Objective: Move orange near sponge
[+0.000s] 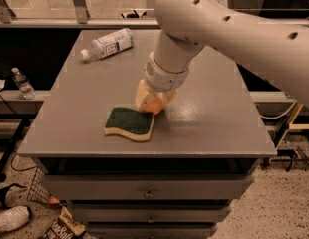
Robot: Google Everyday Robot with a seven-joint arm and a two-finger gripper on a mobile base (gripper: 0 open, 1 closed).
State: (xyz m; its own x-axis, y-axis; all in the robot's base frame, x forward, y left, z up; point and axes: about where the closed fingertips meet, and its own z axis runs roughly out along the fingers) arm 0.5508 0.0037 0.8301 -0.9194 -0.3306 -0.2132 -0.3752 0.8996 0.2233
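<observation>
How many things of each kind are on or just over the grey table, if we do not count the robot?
sponge: 1
orange: 1, held in the end effector, right beside the sponge's far right corner
plastic bottle: 1, lying on its side
Total: 3

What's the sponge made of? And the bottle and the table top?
The sponge: dark green scratchy-looking top on pale yellow foam. The bottle: clear, shiny, likely plastic, with a white cap. The table: smooth grey top with a faint sheen, maybe painted metal or laminate. The gripper sits by the sponge's right corner, closed on the orange.
</observation>
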